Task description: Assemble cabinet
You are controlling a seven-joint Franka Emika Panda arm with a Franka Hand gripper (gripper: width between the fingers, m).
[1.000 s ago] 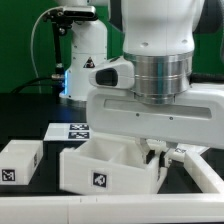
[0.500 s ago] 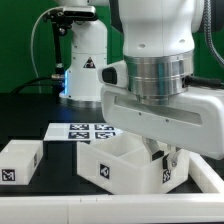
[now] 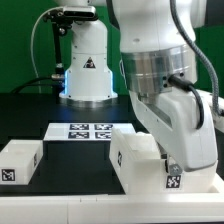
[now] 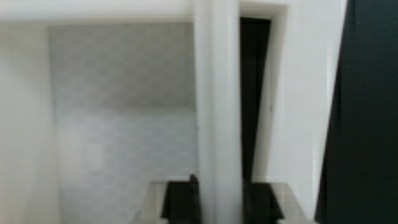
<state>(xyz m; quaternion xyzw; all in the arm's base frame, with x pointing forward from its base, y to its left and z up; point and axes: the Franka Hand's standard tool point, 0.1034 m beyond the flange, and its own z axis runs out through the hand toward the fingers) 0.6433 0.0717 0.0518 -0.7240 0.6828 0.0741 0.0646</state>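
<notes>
White boxy cabinet point(image 3: 138, 165), square tags point(image 3: 171, 182)

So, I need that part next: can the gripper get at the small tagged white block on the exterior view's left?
Probably not yet: the gripper is shut on a cabinet wall, though the block itself lies uncovered.

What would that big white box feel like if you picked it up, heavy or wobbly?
Probably stiff: the cabinet has straight edges, and its thin wall looks unbent in the shut gripper. Likely light for its size, since the walls look thin with open space beside them. Gripped by one wall, it might tilt.
</notes>
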